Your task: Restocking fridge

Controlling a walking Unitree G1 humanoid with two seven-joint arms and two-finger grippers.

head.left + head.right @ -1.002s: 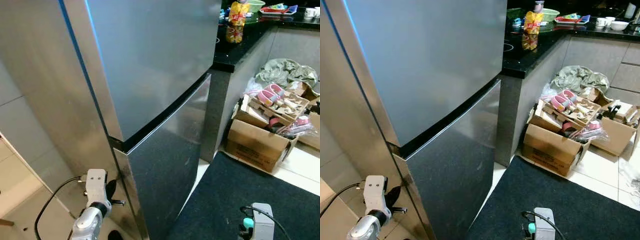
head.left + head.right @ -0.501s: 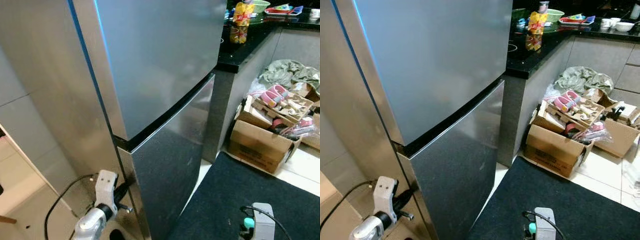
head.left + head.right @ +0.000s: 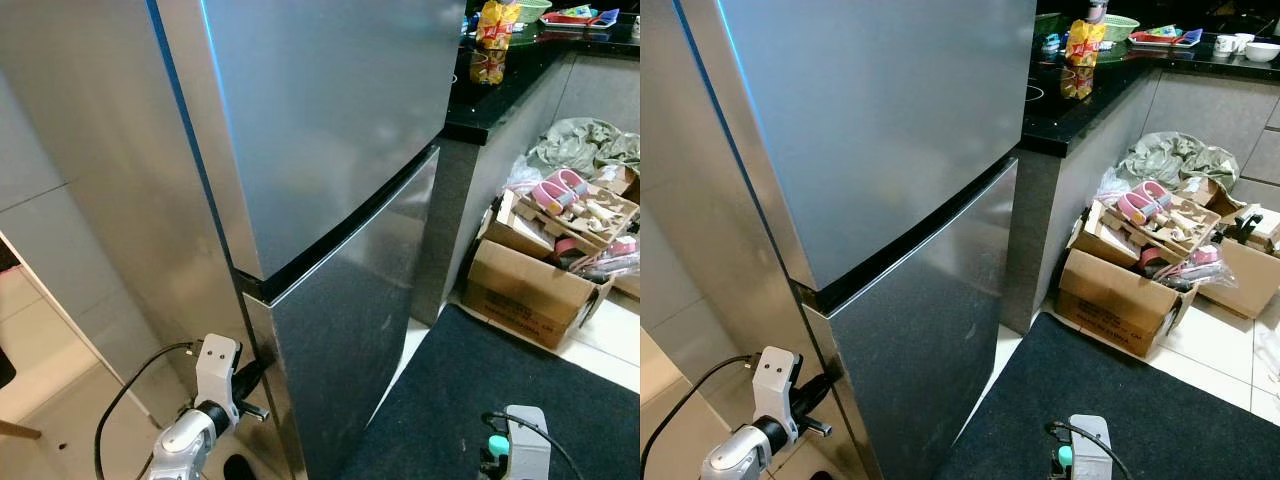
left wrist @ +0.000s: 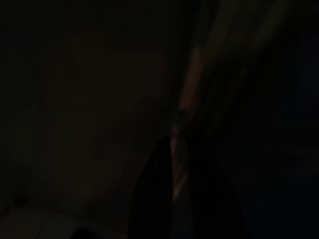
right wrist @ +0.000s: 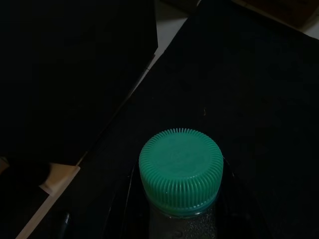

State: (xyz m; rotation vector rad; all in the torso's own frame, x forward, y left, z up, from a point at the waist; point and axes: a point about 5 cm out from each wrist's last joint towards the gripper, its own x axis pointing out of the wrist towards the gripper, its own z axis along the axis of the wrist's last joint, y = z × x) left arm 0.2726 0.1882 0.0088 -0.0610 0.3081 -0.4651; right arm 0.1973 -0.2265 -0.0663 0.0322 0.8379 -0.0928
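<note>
A tall steel fridge [image 3: 330, 150] is seen with both doors shut, a dark seam dividing the upper door from the lower door [image 3: 350, 340]. The left gripper [image 3: 250, 385] is held against the lower door's opening-side corner, just beneath that seam; whether its fingers are parted cannot be told, the wrist view being too dark. A black cable [image 3: 125, 400] trails from that wrist. The right gripper [image 5: 179, 219] is closed around a bottle [image 5: 180, 219] with a ribbed green cap [image 5: 180, 169], held above a dark mat [image 3: 480, 370]. Beyond that gripper, a black counter [image 3: 1080, 95] carries a yellow packet [image 3: 1082, 45], and cardboard boxes [image 3: 1130, 290] of shoes stand on the tiled floor [image 3: 1220, 345].
</note>
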